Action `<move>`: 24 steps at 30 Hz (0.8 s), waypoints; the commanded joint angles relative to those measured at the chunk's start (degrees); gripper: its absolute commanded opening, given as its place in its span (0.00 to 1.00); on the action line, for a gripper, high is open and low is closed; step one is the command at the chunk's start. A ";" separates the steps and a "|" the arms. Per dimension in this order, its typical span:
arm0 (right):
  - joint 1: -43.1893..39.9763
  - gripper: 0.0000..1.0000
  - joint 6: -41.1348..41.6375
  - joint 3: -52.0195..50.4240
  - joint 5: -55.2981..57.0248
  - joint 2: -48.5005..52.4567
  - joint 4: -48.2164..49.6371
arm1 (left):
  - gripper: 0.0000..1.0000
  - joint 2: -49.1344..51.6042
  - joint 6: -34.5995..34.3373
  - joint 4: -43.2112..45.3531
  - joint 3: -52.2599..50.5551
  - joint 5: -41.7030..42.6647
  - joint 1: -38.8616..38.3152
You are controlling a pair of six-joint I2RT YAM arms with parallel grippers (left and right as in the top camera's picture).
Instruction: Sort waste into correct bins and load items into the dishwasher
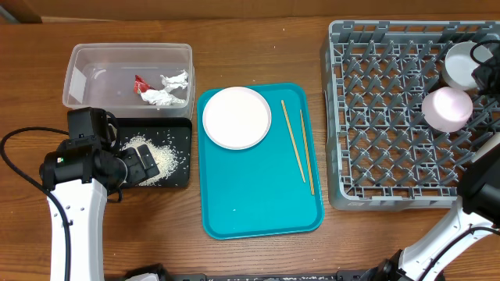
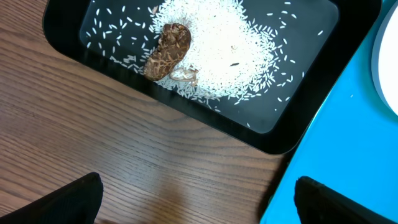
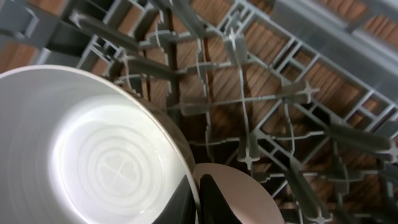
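Note:
My left gripper [image 1: 144, 164] [image 2: 199, 190] is open and empty, over the near edge of the black tray [image 1: 178, 133] [image 2: 273, 134]. The tray holds loose rice [image 1: 160, 156] [image 2: 230, 43] and a brown food scrap [image 2: 166, 51]. The clear tub [image 1: 129, 55] holds a red wrapper [image 1: 141, 83] and white tissue [image 1: 168, 92]. A white plate [image 1: 237, 117] and chopsticks [image 1: 295, 142] lie on the teal tray [image 1: 258, 195]. My right gripper [image 1: 480, 69] [image 3: 198, 193] is shut on the rim of a white bowl [image 1: 459, 62] [image 3: 93, 162] in the grey rack [image 1: 383, 117] [image 3: 249, 99].
A second pale dish [image 1: 447, 108] [image 3: 249, 196] sits upside down in the rack beside the held bowl. The teal tray lies between the black tray and the rack. The left arm's cable [image 1: 19, 168] loops over the table at the far left.

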 commanded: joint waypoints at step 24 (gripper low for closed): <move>18.88 0.04 -5.97 -3.37 59.54 -7.89 5.64 | 1.00 0.09 0.61 -0.15 0.35 -0.17 0.31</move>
